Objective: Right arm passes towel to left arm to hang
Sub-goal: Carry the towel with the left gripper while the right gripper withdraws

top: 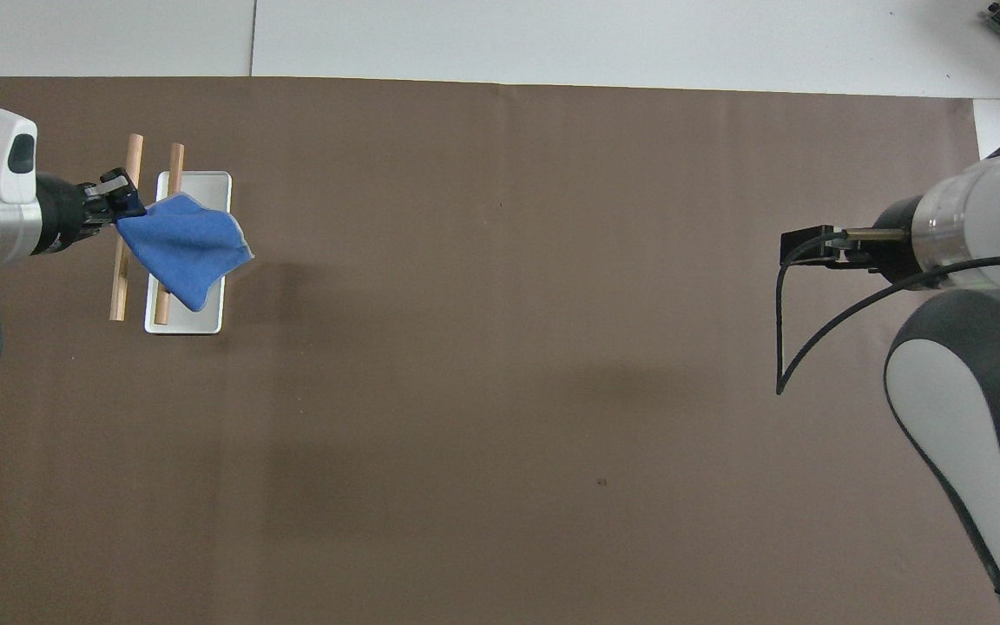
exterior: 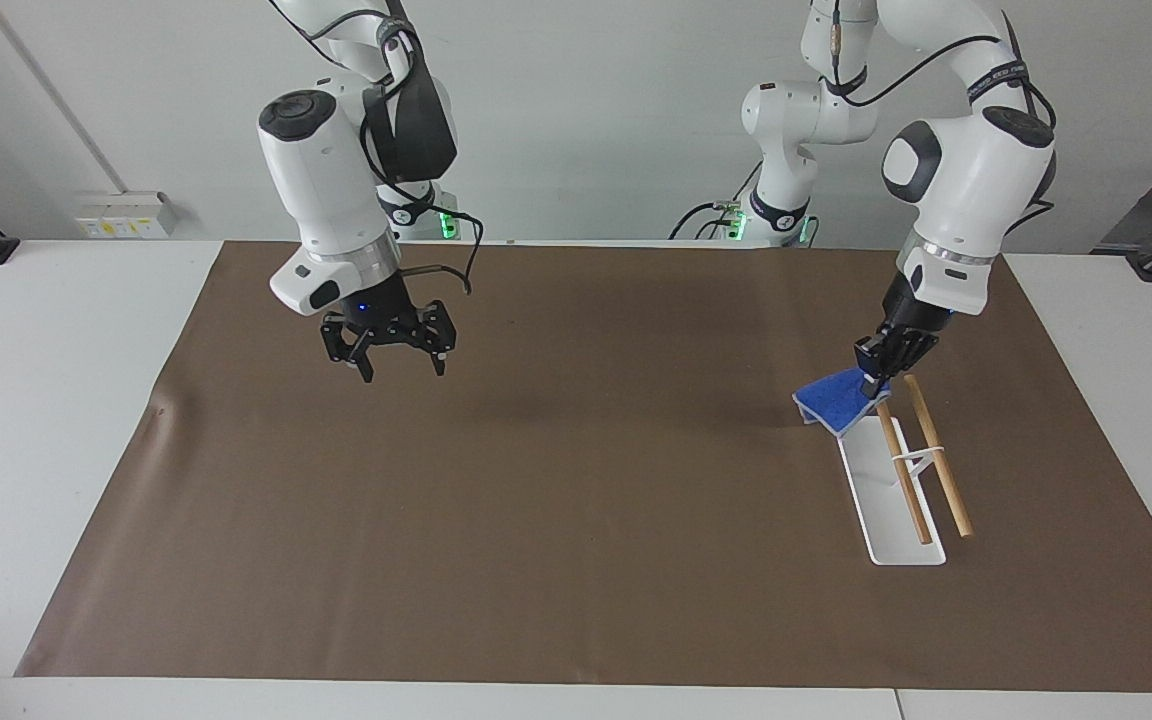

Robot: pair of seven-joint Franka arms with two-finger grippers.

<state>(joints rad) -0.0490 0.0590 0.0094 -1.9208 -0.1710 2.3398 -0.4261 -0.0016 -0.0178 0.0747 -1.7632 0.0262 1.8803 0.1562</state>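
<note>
Brown mat covers the white counter. Right of frame, left gripper is clamped on the blue towel over the rack's rods; right gripper hangs spread, upper left.

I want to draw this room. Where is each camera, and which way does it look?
Facing view: high across the table, looking at both robots; whole arms show, left gripper holding the towel.
Overhead view: high above the robots' end, looking steeply down; forearms and grippers show, right gripper over the brown mat.
Both share towel, wooden rack, mat, grippers.
</note>
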